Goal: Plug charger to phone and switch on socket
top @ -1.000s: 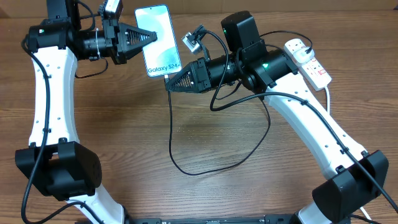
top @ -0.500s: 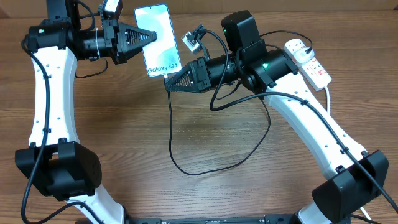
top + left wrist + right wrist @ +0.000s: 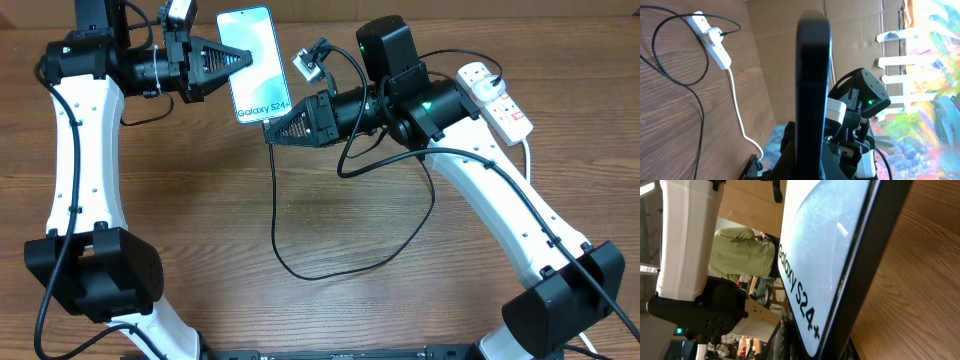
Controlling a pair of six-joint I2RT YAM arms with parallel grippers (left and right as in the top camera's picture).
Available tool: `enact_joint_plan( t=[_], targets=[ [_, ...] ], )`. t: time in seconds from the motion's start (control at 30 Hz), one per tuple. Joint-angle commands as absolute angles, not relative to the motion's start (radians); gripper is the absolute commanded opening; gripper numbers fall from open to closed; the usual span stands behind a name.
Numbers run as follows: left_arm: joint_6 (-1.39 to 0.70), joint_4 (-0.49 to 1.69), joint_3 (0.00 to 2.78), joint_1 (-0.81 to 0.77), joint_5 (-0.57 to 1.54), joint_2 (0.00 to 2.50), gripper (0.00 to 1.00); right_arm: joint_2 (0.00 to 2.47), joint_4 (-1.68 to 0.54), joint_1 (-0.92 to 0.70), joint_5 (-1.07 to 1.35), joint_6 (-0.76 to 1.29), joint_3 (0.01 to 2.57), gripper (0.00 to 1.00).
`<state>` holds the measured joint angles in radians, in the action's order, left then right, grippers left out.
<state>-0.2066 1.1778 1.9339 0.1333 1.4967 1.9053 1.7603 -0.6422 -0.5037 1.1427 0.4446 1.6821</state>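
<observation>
the left gripper point(image 3: 240, 60) pinches the phone point(image 3: 260, 75) by its side edge, holding it screen-up over the counter point(image 3: 180, 220) so its bottom end faces the right gripper point(image 3: 271, 136), which pinches the charger point(image 3: 274, 200) tip right at that end. the socket point(image 3: 495, 98) lies well apart, far right.

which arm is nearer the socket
Right. The right arm sits just beside the socket, its fingers reaching away to hold the charger at the phone. The left arm is across the table, holding the phone's far side.
</observation>
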Motion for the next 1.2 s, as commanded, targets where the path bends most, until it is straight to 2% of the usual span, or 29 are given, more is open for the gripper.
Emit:
enact_joint_plan(
  t=[0.0,0.27,0.83,1.0,1.07,1.17],
  targets=[
    [-0.178,1.174,1.953,0.136,1.546,1.891,0.04,1.726,-0.628,-0.495,1.146,0.446,1.703,0.04],
    [-0.110,1.206,1.953,0.110,1.545,1.891,0.04,1.727,-0.603,-0.495,1.145,0.446,1.703,0.04],
    [-0.108,1.211,1.953,0.089,1.537,1.891,0.04,1.728,-0.595,-0.463,1.145,0.446,1.703,0.04],
    [-0.111,1.211,1.953,0.089,1.526,1.891,0.04,1.728,-0.595,-0.463,1.145,0.446,1.703,0.15],
    [-0.112,1.211,1.953,0.089,1.507,1.891,0.04,1.728,-0.595,-0.463,1.145,0.446,1.703,0.26],
    [-0.113,1.209,1.953,0.092,1.478,1.891,0.04,1.728,-0.596,-0.463,1.145,0.446,1.703,0.37]
  ],
)
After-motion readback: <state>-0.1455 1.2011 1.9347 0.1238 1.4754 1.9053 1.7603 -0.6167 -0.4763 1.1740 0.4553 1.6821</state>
